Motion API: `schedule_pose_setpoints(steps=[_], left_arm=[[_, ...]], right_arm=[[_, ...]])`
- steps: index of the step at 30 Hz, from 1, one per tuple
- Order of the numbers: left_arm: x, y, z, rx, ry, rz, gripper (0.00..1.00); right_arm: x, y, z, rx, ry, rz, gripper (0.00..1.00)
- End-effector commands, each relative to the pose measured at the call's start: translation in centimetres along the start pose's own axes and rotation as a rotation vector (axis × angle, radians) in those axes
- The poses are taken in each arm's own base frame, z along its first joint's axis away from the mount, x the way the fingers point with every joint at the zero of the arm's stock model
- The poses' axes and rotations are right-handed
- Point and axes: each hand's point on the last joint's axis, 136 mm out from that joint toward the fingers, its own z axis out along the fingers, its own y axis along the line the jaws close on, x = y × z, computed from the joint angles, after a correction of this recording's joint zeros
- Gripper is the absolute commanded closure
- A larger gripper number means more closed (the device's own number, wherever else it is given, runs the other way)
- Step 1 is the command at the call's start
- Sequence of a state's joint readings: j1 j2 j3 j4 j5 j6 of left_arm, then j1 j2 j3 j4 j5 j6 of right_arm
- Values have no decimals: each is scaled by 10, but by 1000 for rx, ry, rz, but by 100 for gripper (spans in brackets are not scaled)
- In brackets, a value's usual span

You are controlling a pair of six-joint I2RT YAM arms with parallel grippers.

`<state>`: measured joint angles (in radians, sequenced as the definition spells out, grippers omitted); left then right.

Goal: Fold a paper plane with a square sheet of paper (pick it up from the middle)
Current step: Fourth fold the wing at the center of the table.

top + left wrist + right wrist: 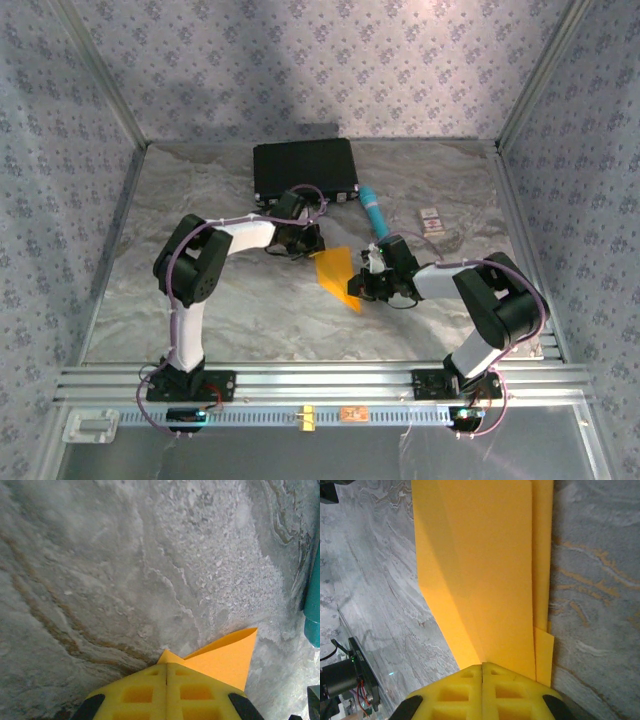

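The square sheet of paper [335,272], orange-yellow, is folded into a layered, pointed shape and held just above the marble table [230,300] between both arms. My left gripper [312,250] is shut on its far corner. In the left wrist view the yellow fingers [145,690] meet at the left gripper [166,666], with a paper tip poking out ahead and a flap of the paper [227,657] spreading right. My right gripper [362,283] is shut on the near right edge. In the right wrist view the folded layers of the paper [485,570] run up from the shut right gripper [483,667].
A black case [305,168] lies at the back of the table. A teal tube [375,212] lies beside the case, at the right edge of the left wrist view as the tube [314,610]. A small card [431,220] lies right of it. Patterned walls enclose three sides.
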<state>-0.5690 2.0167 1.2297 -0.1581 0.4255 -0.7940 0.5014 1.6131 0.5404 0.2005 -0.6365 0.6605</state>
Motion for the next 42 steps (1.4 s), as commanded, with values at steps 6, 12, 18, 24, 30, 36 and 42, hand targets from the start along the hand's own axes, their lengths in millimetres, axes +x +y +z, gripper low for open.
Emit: schedule_pose_setpoints(steps=[6,12,18,24,30,36,42], left_arm=[[-21,29,-11,-86,-79,-10,93],[-25,14,-28,-60,-110,24,93],[-23,-5,-47,-25,-137,49,91],[14,-41,-36,58,-71,123,90],[60,-53,3,63,34,163,91],[68,-20,21,7,64,115,91],[71,12,25,-105,69,117,92]], right_arm=[[51,-52,1,163,145,137,100],[51,-52,1,161,145,139,100],[49,-50,1,154,143,135,100],[49,-51,1,156,143,138,100],[49,-51,1,155,141,138,100],[47,-48,0,149,136,132,100],[35,-24,-5,90,118,88,100]])
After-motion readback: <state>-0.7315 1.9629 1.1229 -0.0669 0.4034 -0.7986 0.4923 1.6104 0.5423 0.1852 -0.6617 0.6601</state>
